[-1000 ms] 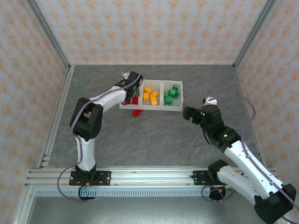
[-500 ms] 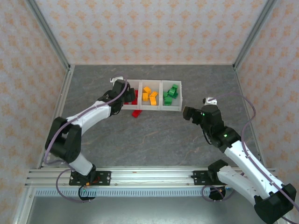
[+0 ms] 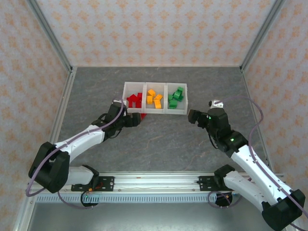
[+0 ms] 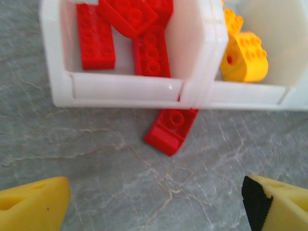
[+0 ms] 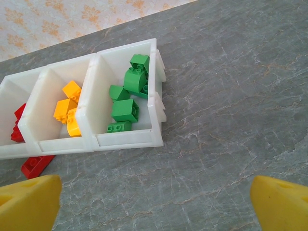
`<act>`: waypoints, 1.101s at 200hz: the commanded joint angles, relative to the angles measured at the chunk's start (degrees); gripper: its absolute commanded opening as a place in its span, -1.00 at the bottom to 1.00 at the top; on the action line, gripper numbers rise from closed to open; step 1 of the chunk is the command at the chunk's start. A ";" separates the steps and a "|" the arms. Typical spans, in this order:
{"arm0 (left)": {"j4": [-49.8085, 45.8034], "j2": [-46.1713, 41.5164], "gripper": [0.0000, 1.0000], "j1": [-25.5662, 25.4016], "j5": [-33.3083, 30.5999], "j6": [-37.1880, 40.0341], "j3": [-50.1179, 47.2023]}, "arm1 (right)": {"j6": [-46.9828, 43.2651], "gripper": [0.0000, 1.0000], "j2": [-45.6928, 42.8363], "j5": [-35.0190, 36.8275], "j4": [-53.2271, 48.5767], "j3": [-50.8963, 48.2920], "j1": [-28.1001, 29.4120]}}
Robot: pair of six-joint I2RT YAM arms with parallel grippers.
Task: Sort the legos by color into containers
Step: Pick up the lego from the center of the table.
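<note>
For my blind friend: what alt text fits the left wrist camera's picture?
A lone red brick lies on the grey table against the white bins' front wall; other red bricks sit in one compartment, yellow ones the next.

We see a grey table top (image 3: 159, 149) with pale veins, like marble. The back wall (image 3: 154, 31) and the side walls (image 3: 24, 72) carry cream paper with an orange flower pattern. Metal posts (image 3: 48, 33) stand in the far corners. An aluminium rail (image 3: 154, 180) runs along the near edge. The light is even.
</note>
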 commanded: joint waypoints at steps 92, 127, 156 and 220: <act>-3.36 20.85 0.89 -1.95 2.14 8.24 10.60 | 0.43 0.99 -1.49 1.25 -0.34 -1.19 -0.11; -3.59 24.71 0.89 -1.96 0.44 9.62 14.86 | 0.43 0.99 -1.40 1.16 0.08 -1.43 -0.11; -4.91 28.19 0.84 -1.99 -1.56 10.91 19.29 | 0.21 0.99 -1.29 1.43 0.00 -1.55 -0.11; -6.27 32.55 0.63 -1.88 -2.49 12.41 24.25 | -0.04 0.99 -1.29 2.15 -0.06 -1.77 -0.11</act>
